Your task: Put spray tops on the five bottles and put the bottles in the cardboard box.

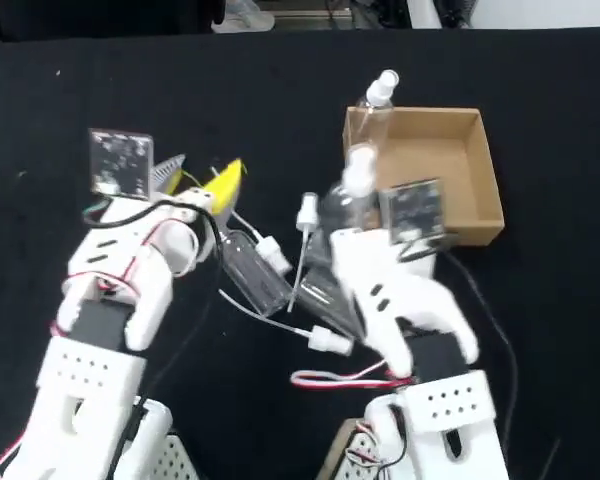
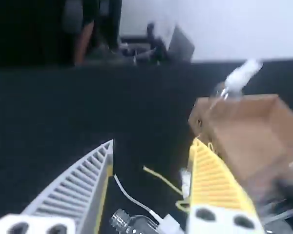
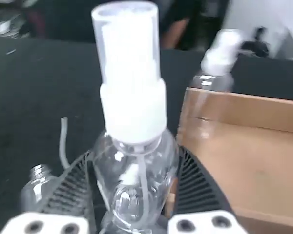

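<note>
Right wrist view: the right tool [image 3: 136, 163] is clamped on the belly of a clear bottle [image 3: 134, 190]. The bottle is upright, with a white spray top [image 3: 131, 73] seated on its neck.
Held bottle's place: at the left wall of the cardboard box [image 3: 244, 161]; judged not yet inside.
Left tool [image 2: 152, 144]: jaws apart, nothing between them, over the tabletop [image 1: 70, 80] left of the box.
Second capped bottle [image 1: 378, 100]: upright at the box's far left corner. Inside or just behind, I cannot tell.
Open bottles: three lie between the arms [image 1: 252, 268] [image 1: 325, 292].
Loose spray tops: three with thin dip tubes lie near them [image 1: 306, 212] [image 1: 330, 341].
Handling: the bottles look empty, so probably light, smooth and slippery, with walls that may give under pressure. Best held around the body below the shoulder. The dip tubes look limp and likely to snag.
</note>
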